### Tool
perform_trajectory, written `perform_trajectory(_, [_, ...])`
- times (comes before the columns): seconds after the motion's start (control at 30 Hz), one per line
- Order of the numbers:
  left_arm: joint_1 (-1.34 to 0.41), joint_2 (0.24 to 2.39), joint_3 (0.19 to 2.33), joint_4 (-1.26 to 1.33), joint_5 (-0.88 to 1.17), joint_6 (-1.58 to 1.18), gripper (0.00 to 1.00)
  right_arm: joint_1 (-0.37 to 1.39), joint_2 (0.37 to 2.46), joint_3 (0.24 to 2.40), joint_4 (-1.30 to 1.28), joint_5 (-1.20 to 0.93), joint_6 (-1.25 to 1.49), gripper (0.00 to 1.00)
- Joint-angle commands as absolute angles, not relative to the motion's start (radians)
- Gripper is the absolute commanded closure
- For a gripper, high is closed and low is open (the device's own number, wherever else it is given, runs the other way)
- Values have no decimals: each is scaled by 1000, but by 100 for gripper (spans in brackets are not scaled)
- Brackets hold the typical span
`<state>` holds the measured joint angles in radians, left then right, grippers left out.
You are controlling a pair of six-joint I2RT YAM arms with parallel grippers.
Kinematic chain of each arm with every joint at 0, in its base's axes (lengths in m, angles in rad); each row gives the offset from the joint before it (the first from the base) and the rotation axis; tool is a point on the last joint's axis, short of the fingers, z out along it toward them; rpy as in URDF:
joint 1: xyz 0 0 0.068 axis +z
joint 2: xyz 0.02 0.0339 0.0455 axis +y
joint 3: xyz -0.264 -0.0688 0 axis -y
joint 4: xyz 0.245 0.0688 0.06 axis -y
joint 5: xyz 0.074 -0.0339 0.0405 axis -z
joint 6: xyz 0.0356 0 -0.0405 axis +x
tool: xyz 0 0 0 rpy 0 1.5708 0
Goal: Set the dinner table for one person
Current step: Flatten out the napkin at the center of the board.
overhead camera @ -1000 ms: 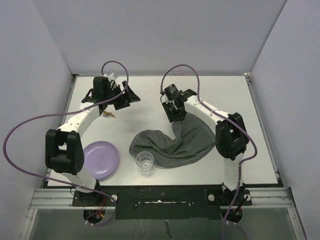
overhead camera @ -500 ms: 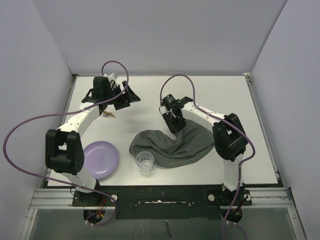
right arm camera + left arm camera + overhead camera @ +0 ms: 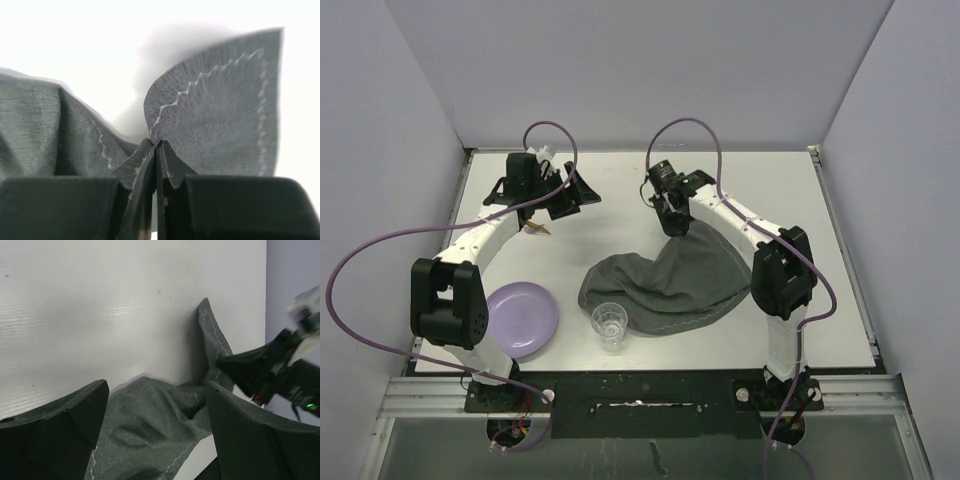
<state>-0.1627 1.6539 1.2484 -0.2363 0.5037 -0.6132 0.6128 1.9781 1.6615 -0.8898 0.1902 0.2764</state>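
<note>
Top view, desk: the desk (image 3: 620, 185) is a large, white, smooth rectangle that fills the floor of the enclosure; both arm bases sit at its near edge.
Top view, items: a dark grey cloth (image 3: 665, 290) lies rumpled near the middle. A clear glass (image 3: 609, 325) stands upright at its near edge, and a purple plate (image 3: 525, 320) lies to the left, apart from the cloth.
Top view, right tool: the right tool (image 3: 676, 224) is over the cloth's far corner, which rises to it.
Top view, left tool: the left tool (image 3: 574, 199) is at the far left with its fingers apart, and holds nothing.
Top view, change: the right tool is farther from the bases than half a second ago, and the cloth corner is drawn out with it. The plate, glass and left arm are unchanged.
Left wrist view: the two fingers (image 3: 65, 430) stand wide apart over bare white desk and crumpled cloth.
Right wrist view: the fingers are pressed together, clamped on the stitched corner of the cloth, with white desk behind.
</note>
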Motion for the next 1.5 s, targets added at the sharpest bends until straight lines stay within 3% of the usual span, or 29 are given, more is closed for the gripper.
perform_trajectory(0.0, [-161,1629,1290,-229,515,-587,22,570,2003,1960,-885,243,247,100])
perform_trajectory(0.13, [-158,1633,1293,-232,514,-586,22,542,2029,2111,-889,200,247,100])
perform_trajectory(0.23, [-158,1637,1293,-230,518,-587,22,528,1977,2084,-863,174,273,100])
perform_trajectory(0.67, [-167,1646,1273,-201,525,-601,22,519,1273,1187,-684,370,493,100])
perform_trajectory(0.87, [-180,1653,1268,-186,531,-613,22,532,1069,952,-754,347,639,99])
perform_trajectory(0.93, [-184,1650,1265,-184,530,-615,23,541,1054,908,-777,308,679,84])
perform_trajectory(1.03, [-189,1641,1260,-184,526,-614,23,609,1021,853,-765,290,729,40])
perform_trajectory(1.07, [-188,1639,1257,-186,524,-612,23,638,1004,838,-758,305,747,32])
perform_trajectory(1.23, [-188,1634,1252,-201,515,-598,22,747,973,855,-763,416,793,29])
perform_trajectory(1.47, [-189,1638,1265,-215,515,-590,22,801,1073,998,-686,465,648,33])
